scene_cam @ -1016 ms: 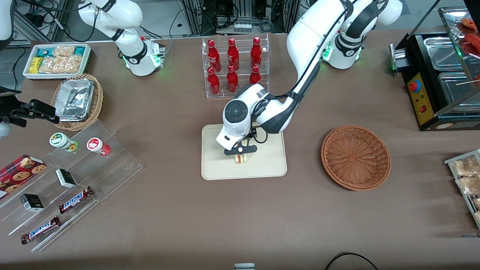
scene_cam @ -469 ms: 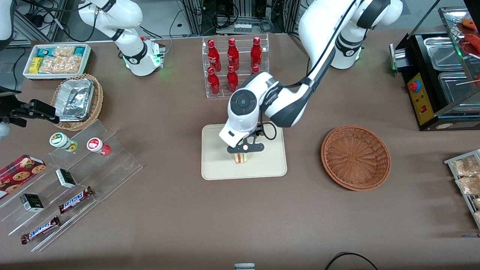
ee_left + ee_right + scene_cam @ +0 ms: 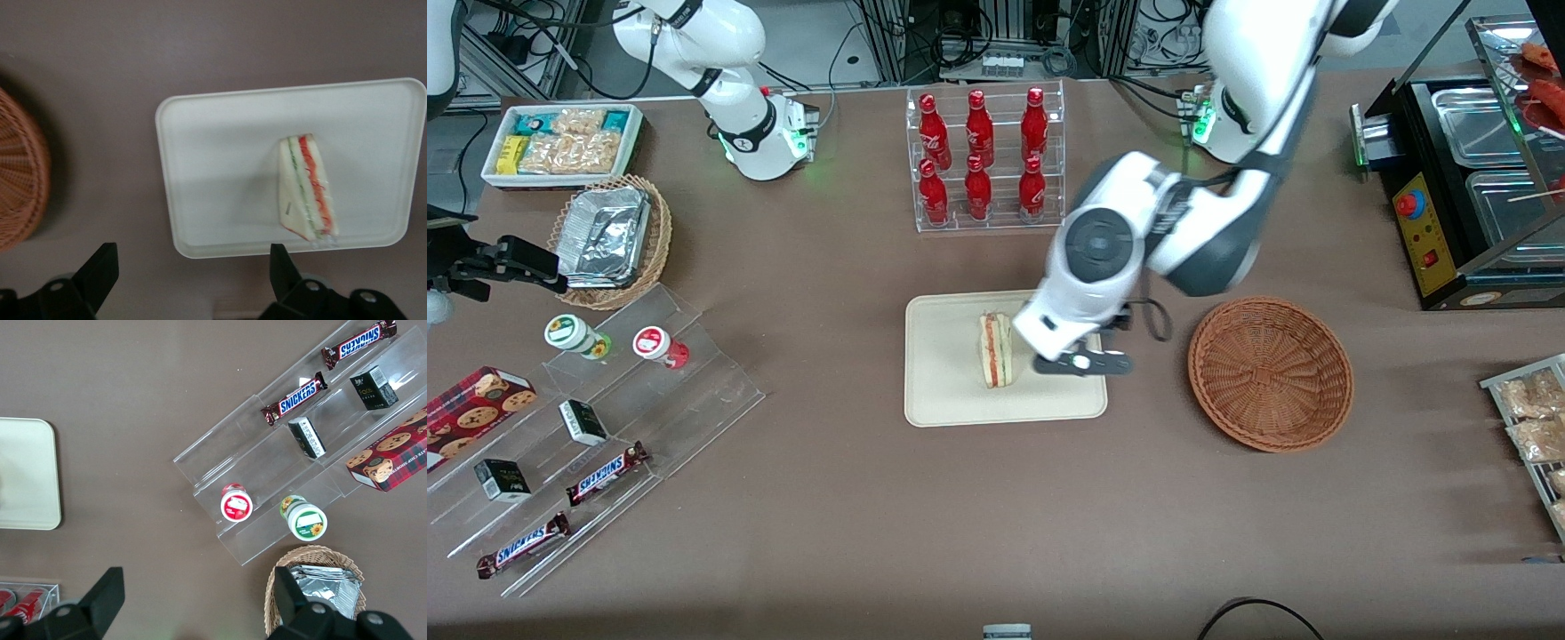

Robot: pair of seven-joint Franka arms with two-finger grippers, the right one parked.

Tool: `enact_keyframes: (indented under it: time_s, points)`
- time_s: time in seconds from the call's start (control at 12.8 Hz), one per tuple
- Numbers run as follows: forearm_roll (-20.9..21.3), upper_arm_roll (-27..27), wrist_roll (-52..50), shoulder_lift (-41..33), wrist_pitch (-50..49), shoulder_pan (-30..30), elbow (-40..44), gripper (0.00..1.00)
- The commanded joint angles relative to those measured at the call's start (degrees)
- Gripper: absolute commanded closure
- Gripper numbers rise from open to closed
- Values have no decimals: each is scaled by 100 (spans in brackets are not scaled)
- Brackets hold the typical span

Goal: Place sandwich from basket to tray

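The sandwich (image 3: 996,348) stands on its edge on the cream tray (image 3: 943,391), its red and green filling showing. It also shows in the left wrist view (image 3: 307,189) on the tray (image 3: 220,173). My left gripper (image 3: 1083,362) is open and empty, raised above the tray's edge that faces the reddish-brown basket (image 3: 1270,372), apart from the sandwich. In the front view the gripper (image 3: 193,273) hangs over the tray near its rim. The basket (image 3: 20,180) holds nothing.
A clear rack of red bottles (image 3: 983,156) stands farther from the front camera than the tray. A black food warmer (image 3: 1467,187) and snack bags (image 3: 1534,418) lie at the working arm's end. Acrylic steps with snacks (image 3: 587,418) and a tan basket with foil container (image 3: 609,236) lie toward the parked arm's end.
My gripper has let go of the sandwich, risen and moved off toward the reddish-brown basket. The sandwich stays standing on the tray.
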Motion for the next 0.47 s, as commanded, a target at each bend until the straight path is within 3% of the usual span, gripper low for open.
enact_keyframes:
  time_s: [0.0,0.39]
  points:
    - [13,-47,517,-608,-88,336,-610,0]
    - [4,-47,1335,-1434,-185,1030,-1313,0]
